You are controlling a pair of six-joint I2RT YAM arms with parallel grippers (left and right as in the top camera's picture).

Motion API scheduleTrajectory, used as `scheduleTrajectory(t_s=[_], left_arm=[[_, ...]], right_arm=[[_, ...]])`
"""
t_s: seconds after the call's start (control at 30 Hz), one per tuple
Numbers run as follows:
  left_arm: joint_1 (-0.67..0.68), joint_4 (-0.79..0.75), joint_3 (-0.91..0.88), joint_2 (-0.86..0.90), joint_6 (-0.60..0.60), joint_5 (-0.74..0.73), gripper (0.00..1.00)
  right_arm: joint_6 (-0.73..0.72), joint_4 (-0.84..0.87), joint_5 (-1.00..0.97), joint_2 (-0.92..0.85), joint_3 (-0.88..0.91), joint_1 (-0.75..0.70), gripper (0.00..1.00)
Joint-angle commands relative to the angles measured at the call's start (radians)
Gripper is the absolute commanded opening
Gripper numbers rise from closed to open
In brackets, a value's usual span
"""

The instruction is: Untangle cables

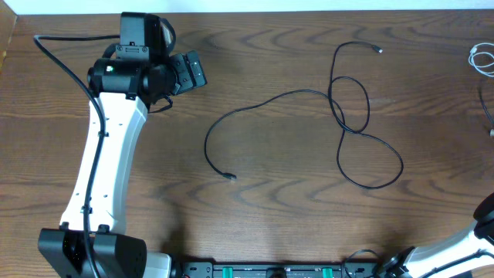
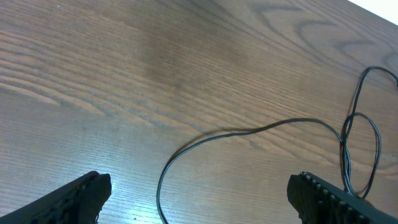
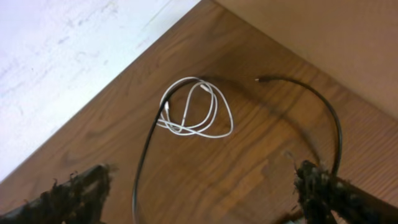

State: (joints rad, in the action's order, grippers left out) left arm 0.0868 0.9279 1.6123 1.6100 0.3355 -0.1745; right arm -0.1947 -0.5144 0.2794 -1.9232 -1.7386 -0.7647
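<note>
Three cords are out on the wooden table (image 1: 270,224), as far as I can see. The long black cable (image 1: 293,93) lies slack across the middle. One plug end (image 1: 231,178) sits at the bottom of a wide open curve. Farther along, the cord crosses over itself twice and makes two loose loops, one above the other like a figure eight. Its other plug end (image 1: 378,51) then trails off toward the far edge. Nothing is touching it.

Up and to the left of that cable, the left gripper (image 1: 197,71) hangs over bare wood at the end of the white left arm (image 1: 104,154), pointing toward the cable's curve. In its wrist view the left gripper (image 2: 199,186) has its jaws spread wide with nothing between them. The long black cable (image 2: 249,132) bends past just beyond them.

Well to the right of the long black cable, at the table's right edge, a small white cable (image 1: 482,58) is coiled in a few rings. The right wrist view looks down on that white cable (image 3: 196,112). A second black cord (image 3: 144,155) runs over one side of the coil. Another black stretch arcs round the other side, but I cannot tell whether it is the same cord. The right gripper (image 3: 204,174) hovers over this spot with its jaws parted wide, holding nothing.
</note>
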Motion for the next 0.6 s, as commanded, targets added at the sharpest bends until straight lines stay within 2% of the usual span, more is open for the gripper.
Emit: scheduleTrajectory(t_s=[0.0,0.3,0.57], left_arm=[[0.0,0.003,-0.006,0.004,-0.017,0.003,0.96],[0.019,0.002,-0.006,0.005,-0.018,0.003,0.96],[0.07,-0.017,-0.014,0.038,-0.028,0.003,0.97]], right_arm=[[0.009,-0.021,0.018,0.022,-0.015,0.0,0.99],[0.025,-0.117,0.122,0.137,-0.015,0.048,0.99],[0.138,-0.22,0.3,0.201,-0.015,0.225,0.99]])
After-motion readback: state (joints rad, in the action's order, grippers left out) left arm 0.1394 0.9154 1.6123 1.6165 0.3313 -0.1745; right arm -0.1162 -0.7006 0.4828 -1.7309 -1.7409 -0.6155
